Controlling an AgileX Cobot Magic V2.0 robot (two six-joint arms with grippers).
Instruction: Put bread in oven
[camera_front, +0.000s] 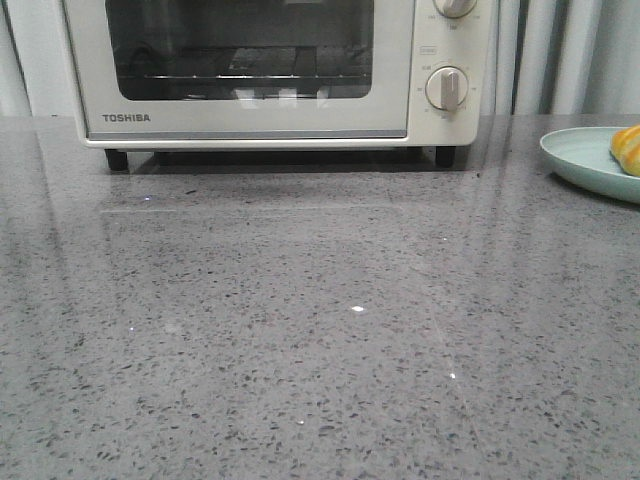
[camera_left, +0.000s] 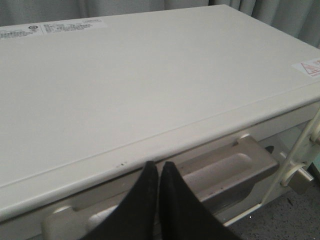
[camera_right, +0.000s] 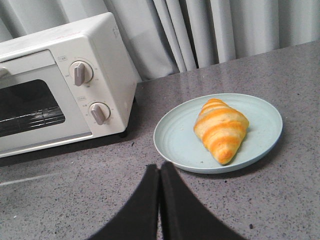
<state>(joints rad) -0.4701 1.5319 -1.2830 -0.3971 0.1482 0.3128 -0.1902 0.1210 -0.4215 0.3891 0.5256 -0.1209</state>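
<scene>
Bread (camera_right: 220, 129) lies on pale plate (camera_right: 172, 135), right of closed oven (camera_front: 270, 70). Looks light, soft, glossy; grip across thick middle, gently. Both arms' fingers (camera_right: 159, 200) pressed together, holding nothing

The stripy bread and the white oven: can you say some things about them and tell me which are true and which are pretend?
1. The golden-orange striped croissant-shaped bread lies on a pale blue round plate. True.
2. The cream-white Toshiba toaster oven has its glass door hanging open. False: the door is closed.
3. The right end effector is holding the bread. False: its dark fingers are together, short of the plate, holding nothing.
4. The left end effector is above the oven's door handle. True: its closed fingers point at the handle below the oven's top edge.
5. The bread sits on the oven's wire rack. False: it is on the plate, on the grey speckled counter beside the oven.
</scene>
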